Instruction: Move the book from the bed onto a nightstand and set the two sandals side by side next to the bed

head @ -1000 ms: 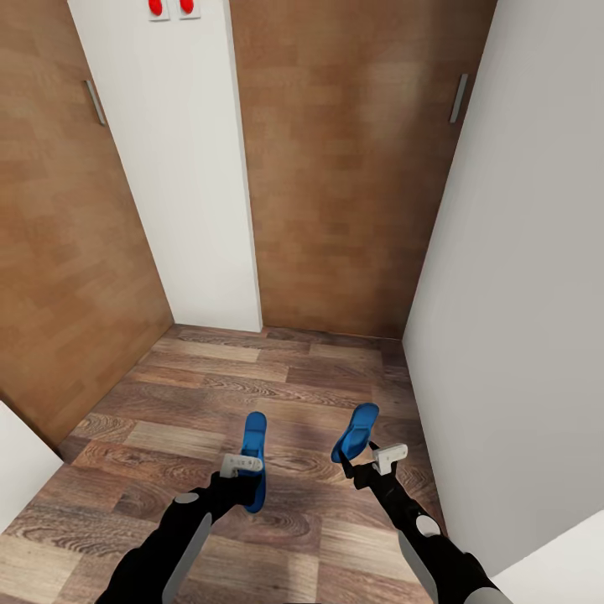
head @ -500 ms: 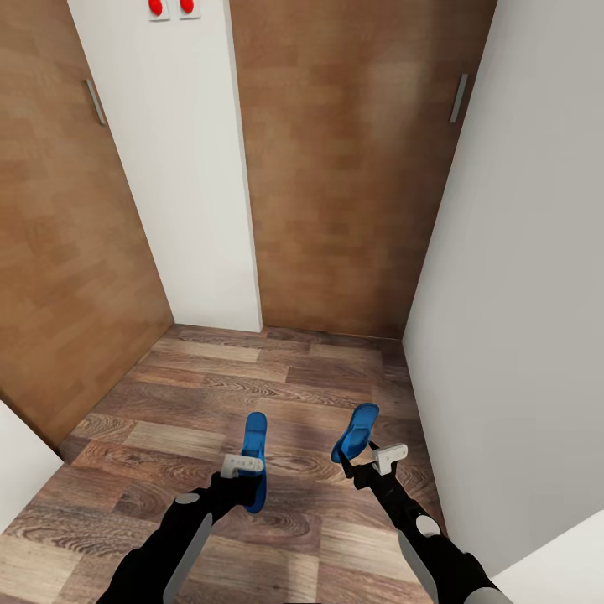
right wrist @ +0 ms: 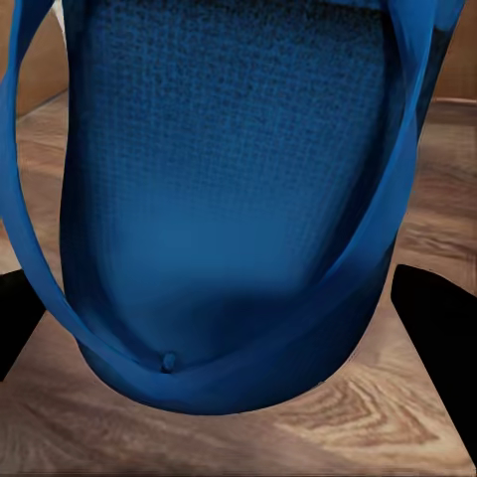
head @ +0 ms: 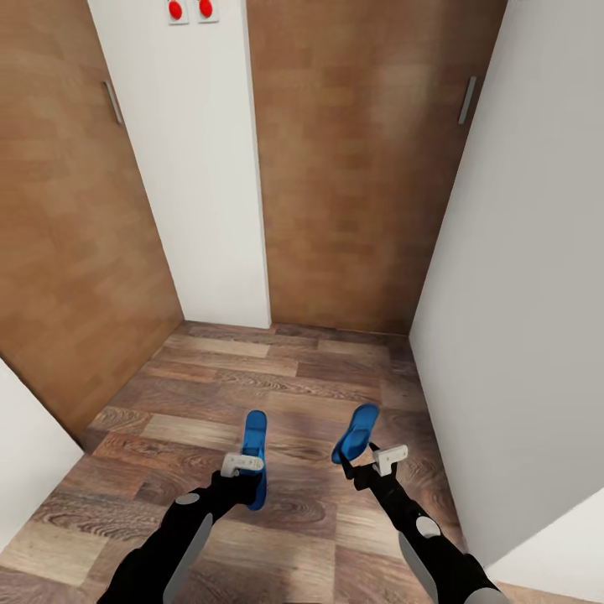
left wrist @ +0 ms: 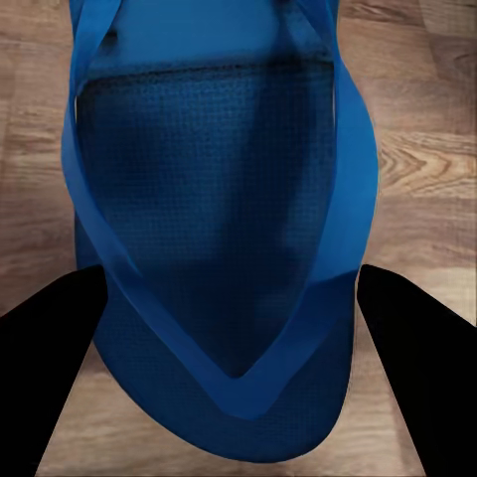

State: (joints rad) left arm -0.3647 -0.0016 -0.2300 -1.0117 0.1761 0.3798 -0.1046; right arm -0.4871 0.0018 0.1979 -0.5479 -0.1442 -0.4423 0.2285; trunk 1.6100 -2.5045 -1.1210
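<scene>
I carry one bright blue sandal in each hand above the wood-plank floor. My left gripper (head: 249,480) is shut on the left sandal (head: 254,453), which points forward; up close its sole and straps (left wrist: 219,229) lie between the black fingers (left wrist: 50,348). My right gripper (head: 362,463) is shut on the right sandal (head: 356,433), tilted upward; its sole (right wrist: 229,169) sits between dark fingers (right wrist: 437,308). The book, the bed and the nightstand are out of view.
I face a narrow corner. A brown wooden door (head: 344,168) stands straight ahead, another brown door (head: 59,210) at the left, with a white wall strip (head: 197,168) between them. A white wall (head: 520,277) closes the right side. A white surface (head: 25,453) juts in at lower left.
The whole view has shifted slightly, doors and walls sliding right and down, so the camera has moved. Both grippers keep the sandals in the same pose.
</scene>
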